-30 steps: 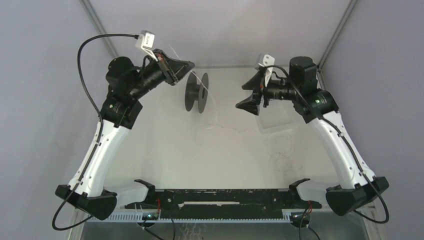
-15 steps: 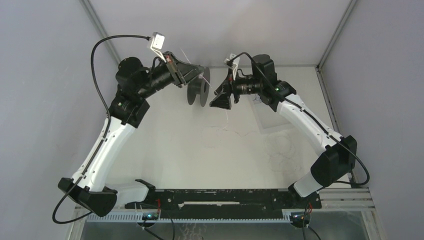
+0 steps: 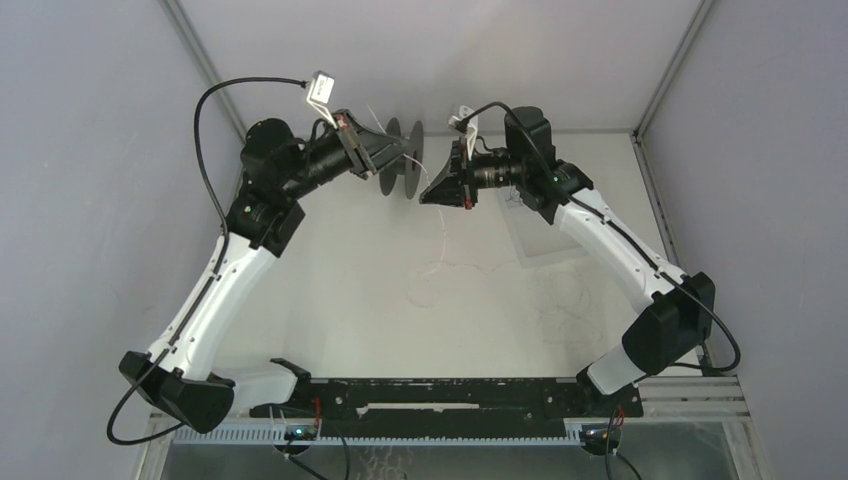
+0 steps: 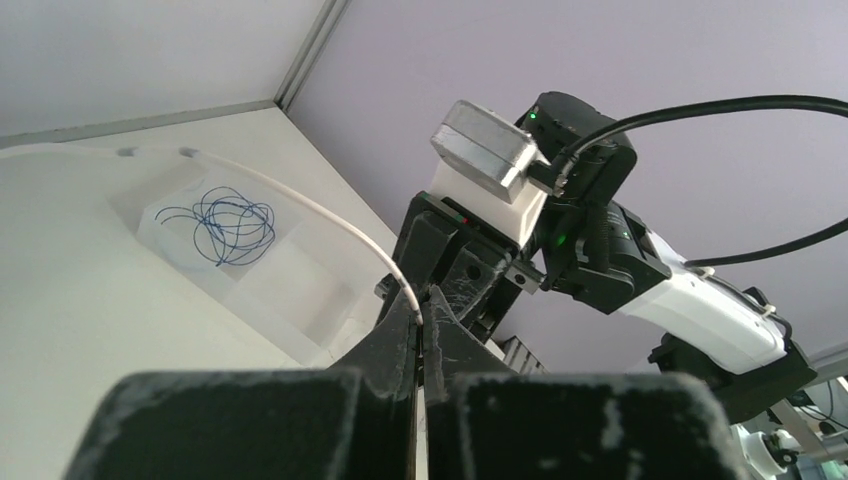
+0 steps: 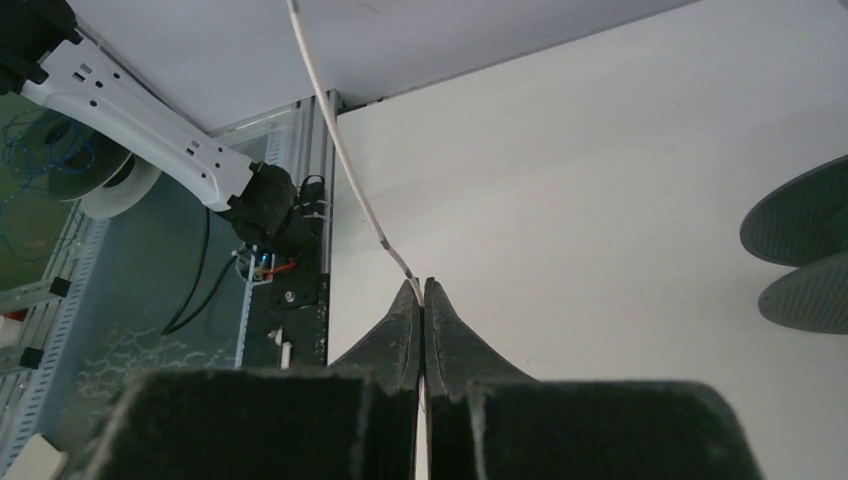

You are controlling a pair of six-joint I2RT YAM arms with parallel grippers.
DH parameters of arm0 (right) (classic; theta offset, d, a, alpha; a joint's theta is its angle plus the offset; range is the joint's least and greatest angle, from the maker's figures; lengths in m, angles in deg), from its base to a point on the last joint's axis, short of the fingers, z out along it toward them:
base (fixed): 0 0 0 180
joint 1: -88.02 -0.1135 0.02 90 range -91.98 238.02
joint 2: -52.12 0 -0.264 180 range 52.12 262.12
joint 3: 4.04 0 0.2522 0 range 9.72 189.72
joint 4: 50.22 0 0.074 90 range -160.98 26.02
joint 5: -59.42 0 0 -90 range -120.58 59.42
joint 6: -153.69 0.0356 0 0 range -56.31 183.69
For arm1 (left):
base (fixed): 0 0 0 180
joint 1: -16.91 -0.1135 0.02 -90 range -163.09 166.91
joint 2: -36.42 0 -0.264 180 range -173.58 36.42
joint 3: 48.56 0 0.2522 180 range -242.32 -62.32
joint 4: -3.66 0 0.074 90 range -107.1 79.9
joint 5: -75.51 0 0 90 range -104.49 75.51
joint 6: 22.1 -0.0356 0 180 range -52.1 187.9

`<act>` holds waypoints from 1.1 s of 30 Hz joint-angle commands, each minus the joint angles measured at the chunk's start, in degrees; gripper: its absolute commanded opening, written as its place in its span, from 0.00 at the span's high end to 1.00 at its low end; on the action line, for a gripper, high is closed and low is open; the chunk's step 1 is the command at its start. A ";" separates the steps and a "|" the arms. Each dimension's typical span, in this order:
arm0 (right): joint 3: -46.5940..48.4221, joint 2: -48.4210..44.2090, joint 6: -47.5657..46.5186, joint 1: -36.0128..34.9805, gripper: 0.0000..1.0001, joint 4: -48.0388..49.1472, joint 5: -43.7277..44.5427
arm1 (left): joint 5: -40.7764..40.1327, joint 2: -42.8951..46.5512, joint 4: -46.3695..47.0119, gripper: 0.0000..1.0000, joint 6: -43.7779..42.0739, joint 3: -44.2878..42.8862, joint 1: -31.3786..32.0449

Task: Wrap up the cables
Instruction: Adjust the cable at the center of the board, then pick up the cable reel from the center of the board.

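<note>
The left gripper [image 4: 420,322] is pinching the whitish cable [image 4: 300,203] between clenched fingertips at the far middle of the table [image 3: 330,300], just left of the black spool [image 3: 414,160]. The right gripper [image 5: 422,292] is clamping the same cable at its tips, just right of the spool, with slack hanging toward loose loops nearer on the table.
</note>
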State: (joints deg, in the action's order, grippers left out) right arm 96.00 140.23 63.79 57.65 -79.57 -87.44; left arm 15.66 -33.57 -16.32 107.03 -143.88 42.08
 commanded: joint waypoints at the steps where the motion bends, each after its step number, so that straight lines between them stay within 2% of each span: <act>1: -0.73 -3.92 1.57 1.52 1.00 3.34 -0.76 | -1.97 -0.39 1.89 0.99 -0.11 0.83 -0.94; 4: -3.91 -5.46 6.25 5.35 1.00 7.17 0.85 | -4.66 -1.56 1.04 0.73 -2.48 0.08 -4.61; 7: -5.16 -5.76 8.50 8.96 1.00 6.58 2.16 | -8.59 -4.09 0.38 0.32 -5.55 -0.97 -9.25; 8: -5.42 -5.70 8.66 10.07 1.00 5.83 2.47 | -10.44 -5.39 -0.18 0.22 -7.26 -1.61 -10.57; 10: -6.26 -5.84 8.98 11.80 1.00 5.33 3.45 | -14.12 -9.01 -1.57 0.13 -11.62 -3.39 -12.44; 15: -8.27 -5.94 9.39 14.67 1.00 5.04 3.87 | -23.81 -23.58 -5.15 0.07 -24.19 -13.99 -12.97; 21: -9.89 -5.40 8.51 15.63 1.00 4.54 3.87 | -28.01 -42.75 -5.65 0.03 -30.89 -29.40 -12.44; 27: -11.19 -3.67 8.02 16.28 1.00 4.07 4.03 | -30.21 -55.28 -4.53 0.18 -33.63 -41.71 -12.17; 33: -11.28 -2.50 7.42 16.90 1.00 3.48 4.57 | -27.62 -60.44 -1.51 0.18 -33.50 -46.13 -11.50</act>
State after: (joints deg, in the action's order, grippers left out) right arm 84.83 137.30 71.70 74.02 -76.78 -83.38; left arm -12.80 -93.77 -22.68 75.32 -184.12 29.71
